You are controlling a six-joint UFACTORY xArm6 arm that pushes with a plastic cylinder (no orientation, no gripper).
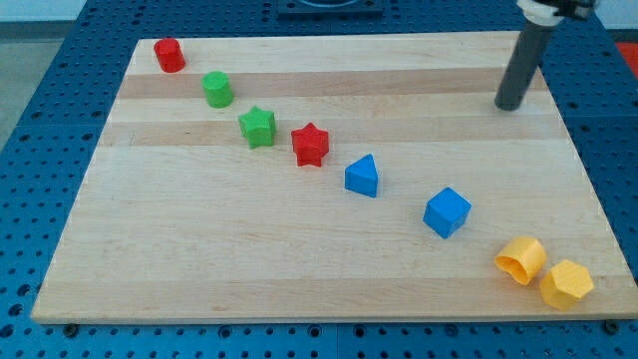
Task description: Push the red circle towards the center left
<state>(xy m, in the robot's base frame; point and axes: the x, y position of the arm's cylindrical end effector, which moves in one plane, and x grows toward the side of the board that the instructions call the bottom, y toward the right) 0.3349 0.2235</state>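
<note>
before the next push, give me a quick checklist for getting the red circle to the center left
1. Red circle in view, at the board's top-left corner: ok.
2. My tip beside the red circle: not ok, it sits far off at the view's top right.
3. Tip on the circle's upper side for a push down the left edge: not ok.
4. Green circle out of that path: ok, it lies right of the red circle.
5. Wooden board free at center left: ok.
</note>
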